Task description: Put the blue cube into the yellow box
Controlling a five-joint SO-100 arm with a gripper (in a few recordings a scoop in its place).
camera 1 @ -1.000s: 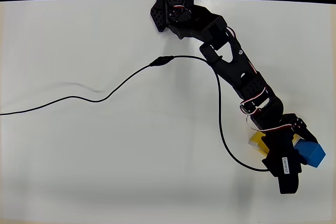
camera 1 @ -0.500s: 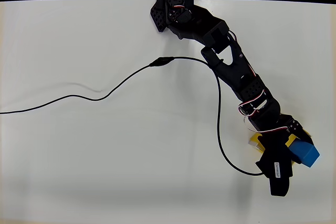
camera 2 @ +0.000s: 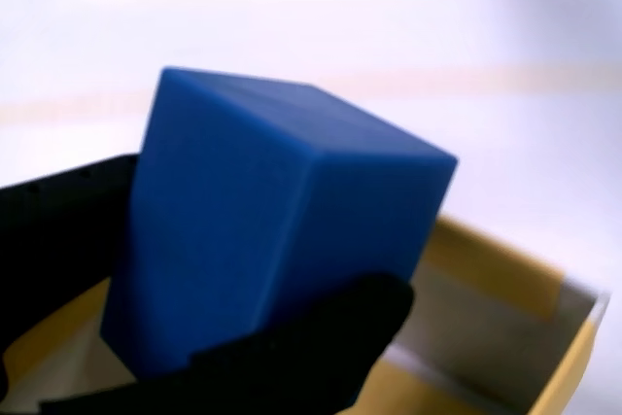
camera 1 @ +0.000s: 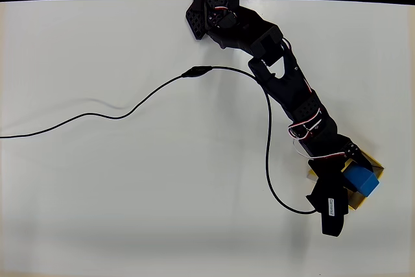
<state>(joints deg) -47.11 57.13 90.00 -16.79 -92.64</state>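
The pincer (camera 1: pixel 350 183) is closed on the blue cube (camera 1: pixel 360 180), gripping it from the sides; in the wrist view the cube (camera 2: pixel 272 230) sits between the dark fingers (camera 2: pixel 321 347), tilted, with the yellow box (camera 2: pixel 525 337) open beneath and behind it; from overhead the cube hangs over the yellow box (camera 1: pixel 375 172), which lies near the right edge of the white table (camera 1: pixel 130 192), partly hidden under the arm; a black cable (camera 1: pixel 130 109) trails across the table to the left, well apart from the box; the pick-up looks done and the carry nearly so; what is left, by my judgement, is lowering the cube inside the walls and letting go; whether it touches the floor of the box yet I cannot tell
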